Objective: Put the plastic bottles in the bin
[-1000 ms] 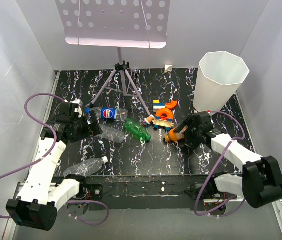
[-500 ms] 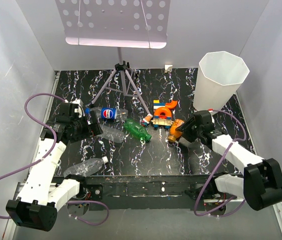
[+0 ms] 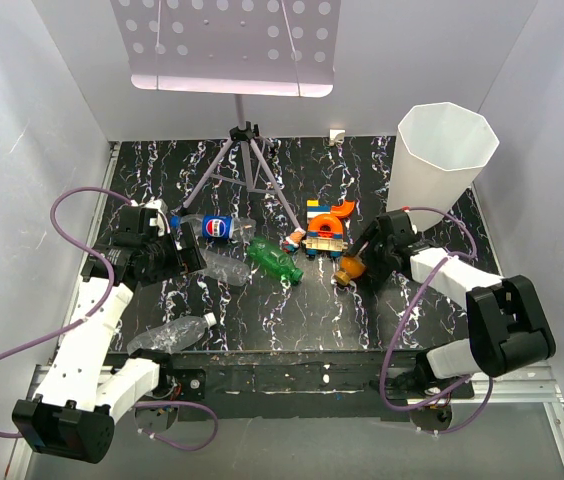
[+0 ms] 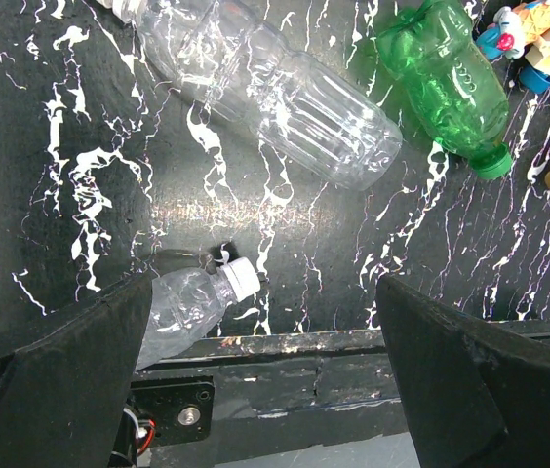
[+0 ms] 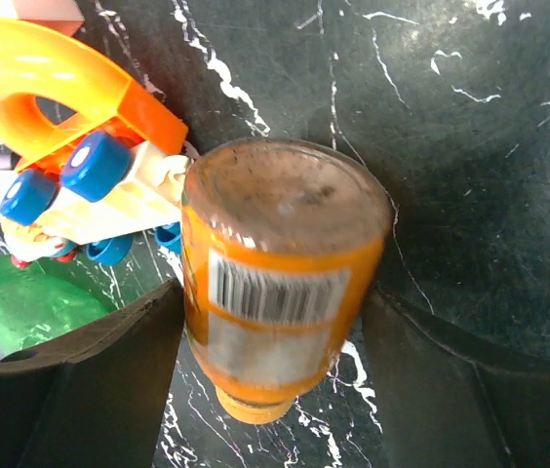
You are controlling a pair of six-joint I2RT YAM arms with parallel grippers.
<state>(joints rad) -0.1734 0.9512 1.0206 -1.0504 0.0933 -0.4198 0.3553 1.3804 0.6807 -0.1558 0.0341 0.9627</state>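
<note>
From above, the bin (image 3: 446, 150) stands upright at the far right of the table (image 3: 292, 320), and no bottle shows inside it. All five bottles lie on the table. The Pepsi bottle (image 3: 218, 227), a clear bottle (image 3: 224, 265) and the green bottle (image 3: 274, 260) are left of centre. A second clear bottle (image 3: 174, 334) is near the front edge. The orange bottle (image 3: 349, 266) lies just beside the toy blocks (image 3: 324, 228), near the foot of the bin. The left pincer (image 3: 184, 255) hovers by the clear bottle; the right pincer (image 3: 366, 260) is down at the orange bottle.

The left wrist view shows the left pincer wide apart and gripping nothing. The second clear bottle's neck pokes out beside one finger, with the clear and green bottles beyond.

In the right wrist view the orange bottle lies between the right pincer's fingers, each close against a side. Whether they clamp it or only flank it I cannot tell.

So nothing is binned yet, as I judge it. The first pick looks to be in hand, with five bottles left.
</note>
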